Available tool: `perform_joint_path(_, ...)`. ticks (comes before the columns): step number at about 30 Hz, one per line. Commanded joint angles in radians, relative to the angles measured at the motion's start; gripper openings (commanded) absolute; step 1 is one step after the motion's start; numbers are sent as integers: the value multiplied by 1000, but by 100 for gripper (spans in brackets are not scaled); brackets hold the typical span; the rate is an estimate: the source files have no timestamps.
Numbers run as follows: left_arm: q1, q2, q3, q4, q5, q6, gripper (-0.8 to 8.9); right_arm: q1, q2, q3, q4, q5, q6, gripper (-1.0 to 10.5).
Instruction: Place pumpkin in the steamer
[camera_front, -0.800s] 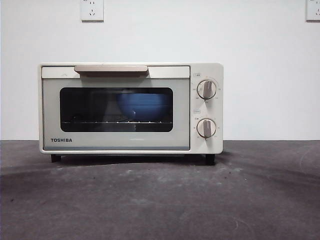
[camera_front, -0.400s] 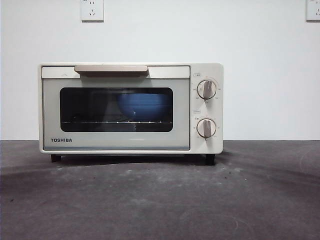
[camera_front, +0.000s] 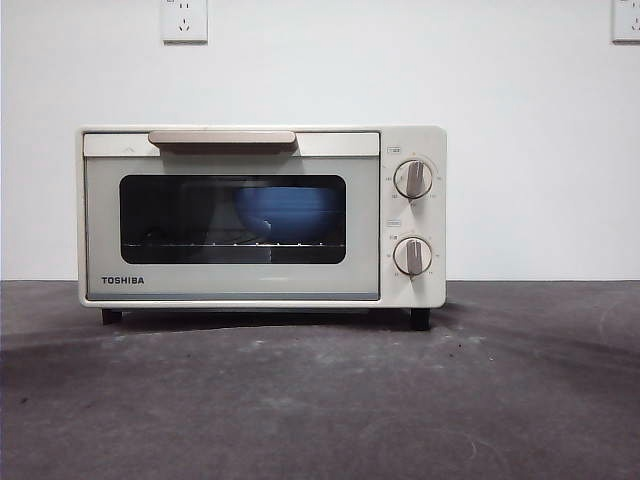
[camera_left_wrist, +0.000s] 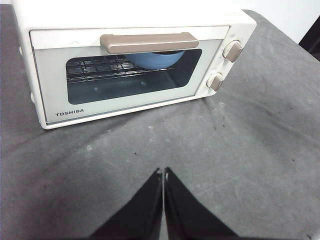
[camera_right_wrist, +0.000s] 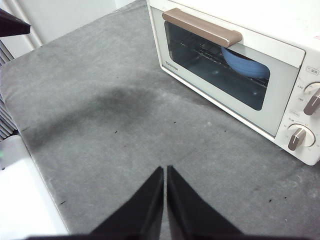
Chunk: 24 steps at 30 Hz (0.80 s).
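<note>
Just one steamer (camera_front: 262, 216) (door closed).

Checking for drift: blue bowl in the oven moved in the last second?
No. The blue bowl sits at the same spot behind the oven door window.

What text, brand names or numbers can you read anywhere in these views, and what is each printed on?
"TOSHIBA": dark capitals low on the door of the steamer, near its corner on the side away from the knobs; also legible in both wrist views.
Small labels above the upper knob and the lower knob, plus the dial numbers ringing them: too small to read.
Wall sockets: no legible marking.
</note>
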Motion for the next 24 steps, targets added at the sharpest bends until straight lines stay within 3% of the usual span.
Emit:
perform_joint_path(1,-3,3,19,11,5,12,15,7,4,3,16,-1,10,7)
perform_joint_path(10,-3,2,19,10,5,13,15,7,4,3,16,-1,10,7)
perform_joint_path(13,6,-26,16,29,-3,136,15,7,4,3,16,-1,10,7)
perform_joint_path(16,39,-79,-18,167,-18,210,16,7,4,3,16,-1,10,7)
perform_joint_path(24,154,-264,-268,604,-195,213,18,7,4,3,16,-1,10,7)
